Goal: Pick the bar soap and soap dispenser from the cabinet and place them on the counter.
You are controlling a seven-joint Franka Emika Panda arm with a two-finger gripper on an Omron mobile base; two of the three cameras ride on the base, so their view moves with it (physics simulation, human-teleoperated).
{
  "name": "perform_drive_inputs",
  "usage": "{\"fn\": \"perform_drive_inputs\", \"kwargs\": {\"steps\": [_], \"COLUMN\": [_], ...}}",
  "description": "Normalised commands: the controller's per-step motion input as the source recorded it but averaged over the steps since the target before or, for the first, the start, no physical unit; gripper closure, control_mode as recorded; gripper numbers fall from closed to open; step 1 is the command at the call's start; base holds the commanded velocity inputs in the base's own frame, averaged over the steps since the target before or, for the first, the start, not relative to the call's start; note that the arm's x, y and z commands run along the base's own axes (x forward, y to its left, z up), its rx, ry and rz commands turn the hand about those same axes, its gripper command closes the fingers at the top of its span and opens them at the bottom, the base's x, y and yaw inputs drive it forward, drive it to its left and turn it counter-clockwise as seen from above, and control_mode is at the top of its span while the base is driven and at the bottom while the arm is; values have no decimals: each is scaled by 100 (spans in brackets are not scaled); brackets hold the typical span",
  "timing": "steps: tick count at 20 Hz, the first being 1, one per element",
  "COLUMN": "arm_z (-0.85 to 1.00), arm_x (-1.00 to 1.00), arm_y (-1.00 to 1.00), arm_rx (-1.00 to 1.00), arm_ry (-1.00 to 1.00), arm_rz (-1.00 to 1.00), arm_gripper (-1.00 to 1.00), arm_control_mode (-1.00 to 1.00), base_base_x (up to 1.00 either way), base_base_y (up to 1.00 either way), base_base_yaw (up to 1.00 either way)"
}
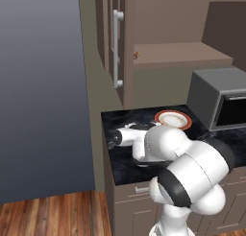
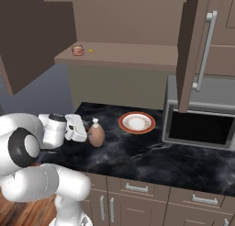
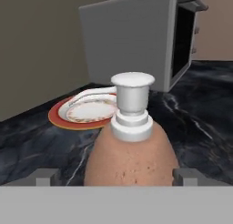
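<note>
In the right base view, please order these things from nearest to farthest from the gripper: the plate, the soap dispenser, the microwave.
1. The soap dispenser, on the counter directly at the gripper.
2. The plate, farther right on the counter.
3. The microwave, at the counter's right end, past the plate.

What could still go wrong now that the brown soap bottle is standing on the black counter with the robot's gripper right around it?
The open gripper straddles the soap dispenser, so pulling back crookedly could tip the bottle over on the counter. The plate lies close beyond it, so a toppled bottle might roll against it. The bar soap appears to be the small item on the cabinet shelf, near its left end, where a clumsy grab could knock it off.
</note>
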Motion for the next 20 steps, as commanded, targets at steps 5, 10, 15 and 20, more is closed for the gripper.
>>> {"fn": "perform_drive_inputs", "kwargs": {"steps": [5,10,15,20], "arm_z": [3,15,26,5], "arm_x": [-22,-26,-32,-41], "arm_y": [5,27,21,7], "arm_rx": [0,0,0,2], "arm_ry": [0,0,2,7], "arm_rz": [0,0,2,14], "arm_gripper": [-100,-100,-100,-100], "arm_control_mode": [-100,-100,-100,-100], "base_base_x": [0,0,0,0], "base_base_y": [0,0,0,0], "base_base_yaw": [0,0,0,0]}}
